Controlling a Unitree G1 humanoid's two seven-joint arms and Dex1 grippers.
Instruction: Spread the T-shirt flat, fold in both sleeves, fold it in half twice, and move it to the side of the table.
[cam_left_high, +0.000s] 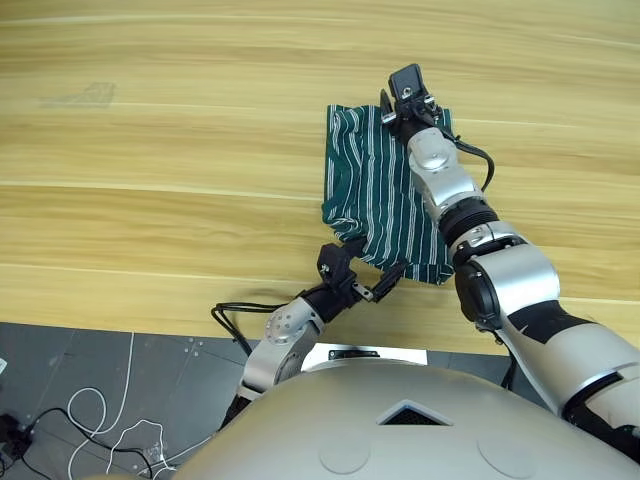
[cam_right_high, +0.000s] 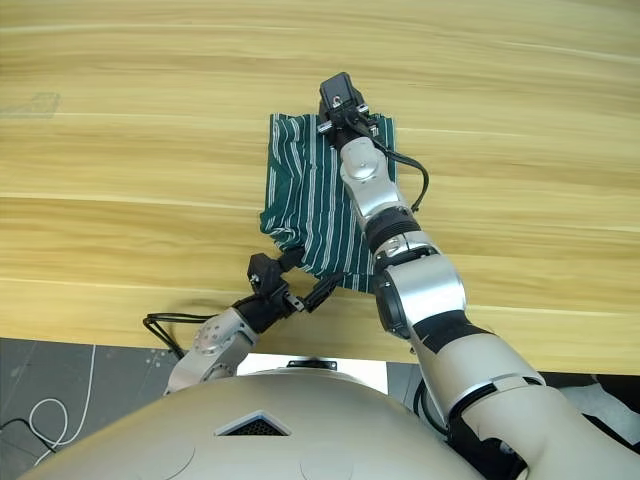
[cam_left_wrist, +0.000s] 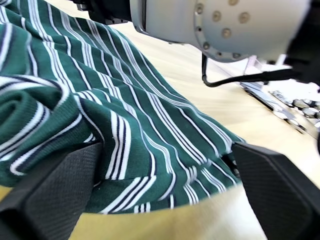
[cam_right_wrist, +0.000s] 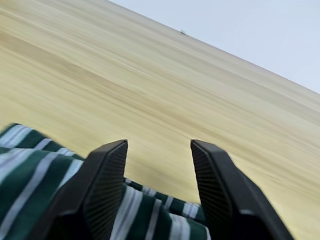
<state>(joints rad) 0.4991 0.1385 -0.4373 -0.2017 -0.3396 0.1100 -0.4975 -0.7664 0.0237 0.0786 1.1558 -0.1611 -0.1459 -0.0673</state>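
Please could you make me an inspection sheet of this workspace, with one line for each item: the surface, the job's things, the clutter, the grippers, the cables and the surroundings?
Surface: wooden table, light planks, with a faint grey mark at the far left.
Job's things: green striped T-shirt, folded to a rough rectangle close to the table's near edge; its near left corner is bunched.
Clutter: nothing seen.
Grippers: left gripper open at the T-shirt's near edge, cloth between its fingers; right gripper open over the far edge.
Cables: black cable loops off the left arm over the table edge; white cables lie loose on the floor.
Surroundings: dark grey floor in front of the table.
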